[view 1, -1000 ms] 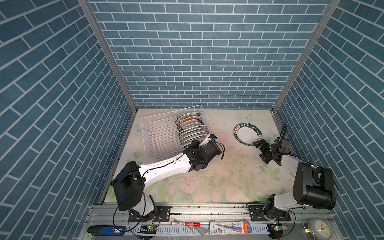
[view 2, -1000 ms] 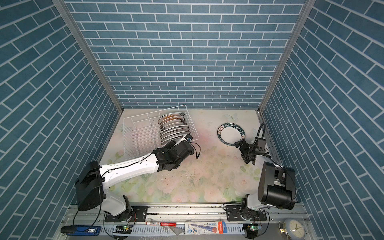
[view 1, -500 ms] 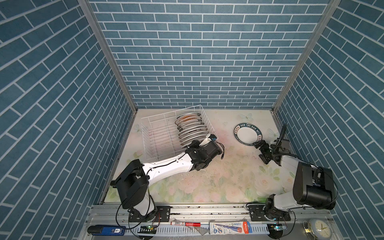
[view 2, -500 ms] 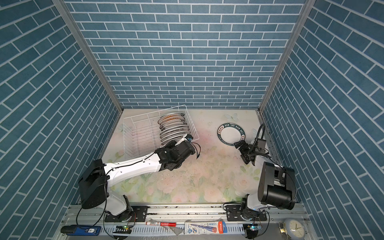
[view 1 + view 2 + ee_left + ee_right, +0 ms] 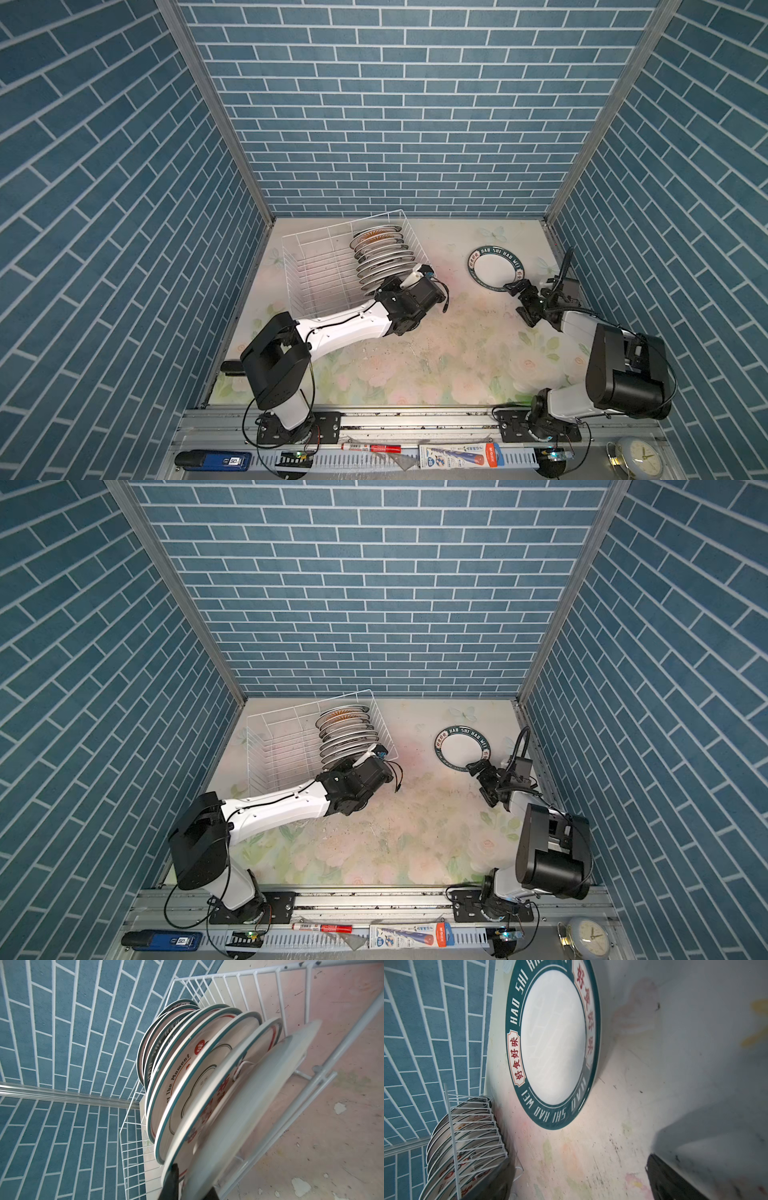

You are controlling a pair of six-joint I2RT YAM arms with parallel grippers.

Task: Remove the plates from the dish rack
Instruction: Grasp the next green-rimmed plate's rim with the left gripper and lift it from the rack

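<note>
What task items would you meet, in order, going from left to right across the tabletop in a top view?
dish rack, its empty side → plates standing in it → green-rimmed plate lying flat on its own

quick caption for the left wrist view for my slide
Wrist view: left gripper straddling the rim of the nearest plate in the dish rack.

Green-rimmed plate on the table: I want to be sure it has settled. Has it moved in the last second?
No. In a top view the green-rimmed plate lies flat at the same gap from the dish rack as before.
</note>
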